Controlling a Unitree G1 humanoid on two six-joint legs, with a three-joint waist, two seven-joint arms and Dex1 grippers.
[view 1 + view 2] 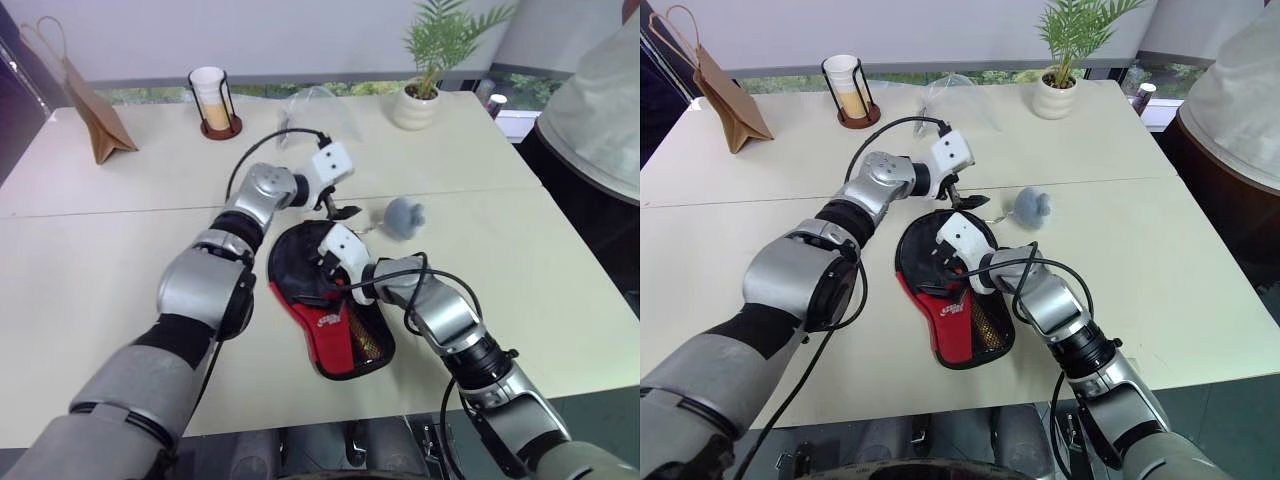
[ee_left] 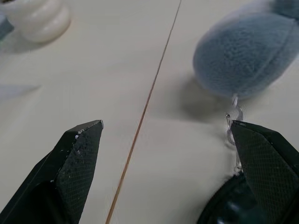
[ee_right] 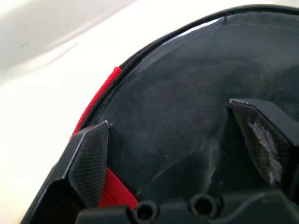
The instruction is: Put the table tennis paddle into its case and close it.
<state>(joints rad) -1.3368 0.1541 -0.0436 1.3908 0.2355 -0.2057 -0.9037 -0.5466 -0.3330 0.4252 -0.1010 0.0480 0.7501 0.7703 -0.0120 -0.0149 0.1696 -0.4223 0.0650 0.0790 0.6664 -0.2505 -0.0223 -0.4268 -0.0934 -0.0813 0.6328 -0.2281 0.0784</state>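
The case (image 1: 335, 325), a black paddle-shaped pouch with a red panel and a mesh pocket, lies flat mid-table with its round end pointing away from me. The table tennis paddle is hidden. My right gripper (image 1: 322, 272) hangs open just over the case's round end; the right wrist view shows its fingers (image 3: 91, 158) apart above the glossy black surface (image 3: 163, 102) with a red edge strip. My left gripper (image 1: 342, 209) is open beyond the case's far edge, holding nothing. A grey-blue plush charm (image 2: 243, 51) on a clear chain (image 2: 232, 122) lies in front of it.
At the table's far side stand a brown paper bag (image 1: 95, 115), a cup holder with stacked cups (image 1: 213, 100), a clear plastic bag (image 1: 305, 103) and a potted plant (image 1: 425, 95). A large dark container with a pale cover stands at the right edge. A seam (image 2: 149, 93) crosses the tabletop.
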